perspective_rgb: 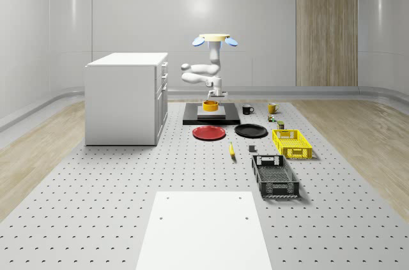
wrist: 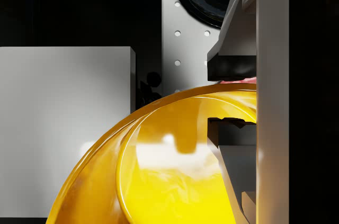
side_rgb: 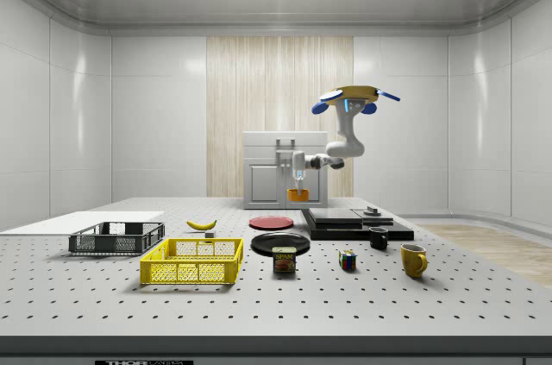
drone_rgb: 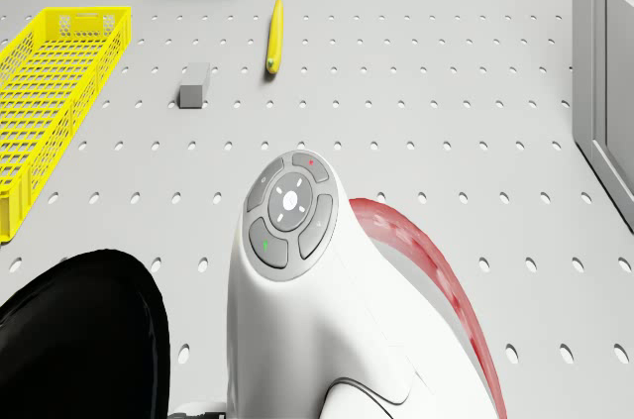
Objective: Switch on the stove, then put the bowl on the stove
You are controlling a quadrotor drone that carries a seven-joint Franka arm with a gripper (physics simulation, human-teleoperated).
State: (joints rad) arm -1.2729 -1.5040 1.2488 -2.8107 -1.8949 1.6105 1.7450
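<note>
Drone hovers behind stove; gripper pinches bowl rim, bowl apparently just off the stove's edge, move it over the stove.

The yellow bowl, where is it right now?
The yellow bowl hangs from the gripper, shut on its rim, just off the stove's edge, beside the white cabinet, under the hovering drone.

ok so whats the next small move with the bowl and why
Probably move it over the stove. The gripper pinches the bowl by its rim, and in the side view the bowl hangs just left of the stove, beneath the hovering drone. It is not yet centred over the plate.
</note>
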